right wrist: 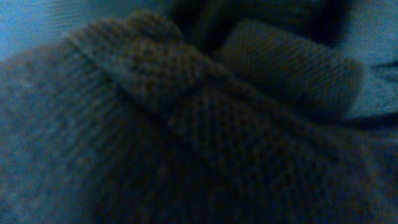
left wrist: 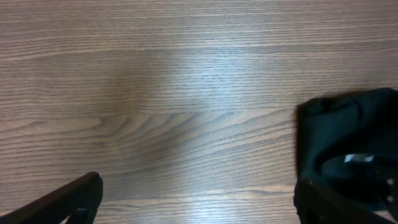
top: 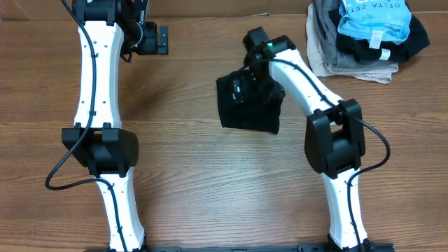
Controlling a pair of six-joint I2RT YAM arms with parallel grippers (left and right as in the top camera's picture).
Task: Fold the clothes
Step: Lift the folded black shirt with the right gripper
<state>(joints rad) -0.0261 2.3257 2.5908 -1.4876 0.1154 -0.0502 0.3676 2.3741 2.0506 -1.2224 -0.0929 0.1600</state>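
Observation:
The black T-shirt (top: 252, 112) lies as a small folded bundle at the table's centre. It also shows at the right edge of the left wrist view (left wrist: 329, 124). My right gripper (top: 243, 87) is pressed down onto the bundle's top left part. Its fingers are hidden in the dark fabric, which fills the right wrist view (right wrist: 186, 124). My left gripper (top: 159, 40) hovers at the back left, apart from the shirt. Its fingers (left wrist: 199, 199) are spread wide and empty over bare wood.
A pile of other garments sits at the back right corner: a light-blue one with dark lettering (top: 371, 17) on top of grey and beige ones (top: 350, 63). The wooden table (top: 182, 154) surrounds the bundle.

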